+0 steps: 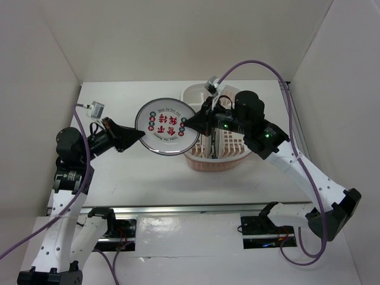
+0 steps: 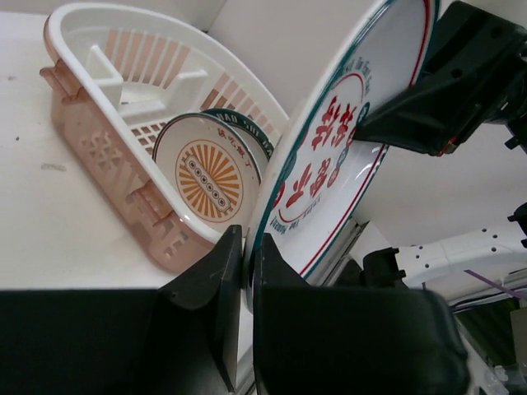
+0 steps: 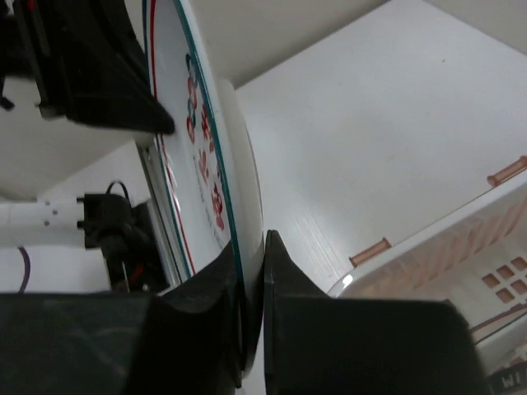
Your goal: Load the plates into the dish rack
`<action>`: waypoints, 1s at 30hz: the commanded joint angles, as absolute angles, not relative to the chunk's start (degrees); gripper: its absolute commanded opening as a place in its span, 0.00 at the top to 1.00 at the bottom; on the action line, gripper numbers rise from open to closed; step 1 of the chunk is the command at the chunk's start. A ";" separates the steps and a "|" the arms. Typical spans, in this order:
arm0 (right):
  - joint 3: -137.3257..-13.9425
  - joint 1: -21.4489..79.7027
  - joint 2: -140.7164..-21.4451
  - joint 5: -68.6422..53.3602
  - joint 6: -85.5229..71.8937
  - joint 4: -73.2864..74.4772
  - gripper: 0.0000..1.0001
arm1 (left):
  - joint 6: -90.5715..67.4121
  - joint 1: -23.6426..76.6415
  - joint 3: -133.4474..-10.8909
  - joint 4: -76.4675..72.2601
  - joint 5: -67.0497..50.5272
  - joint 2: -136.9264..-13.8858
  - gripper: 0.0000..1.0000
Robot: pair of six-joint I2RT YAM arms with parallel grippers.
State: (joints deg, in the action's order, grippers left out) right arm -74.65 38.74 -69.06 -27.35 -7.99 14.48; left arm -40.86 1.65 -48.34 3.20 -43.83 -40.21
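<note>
The plate with red characters [image 1: 166, 126] hangs on edge in the air just left of the dish rack [image 1: 205, 167], held from both sides. My left gripper [image 1: 141, 135] is shut on its left rim; in the left wrist view the fingers [image 2: 249, 263] pinch the plate's [image 2: 329, 164] edge. My right gripper [image 1: 193, 123] is shut on the opposite rim, and the right wrist view shows its jaws [image 3: 262, 255] closed on the plate [image 3: 206, 148]. Two plates stand upright in the pink-and-white rack [image 2: 123, 16]: the orange sunburst plate [image 2: 210, 177] and, behind it, the teal-rimmed plate [image 2: 247, 136].
White walls enclose the table [image 1: 130, 172] on three sides. The rack's far compartment [image 1: 196, 93] has a white inner wall. Purple cables [image 1: 261, 62] loop above the right arm and beside the left arm. The arm bases sit on a rail [image 1: 190, 209] at the near edge.
</note>
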 commanded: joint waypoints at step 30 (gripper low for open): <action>-83.76 45.35 -65.64 69.60 -26.88 50.09 1.00 | -27.16 2.64 -50.81 34.28 -26.38 -38.50 0.00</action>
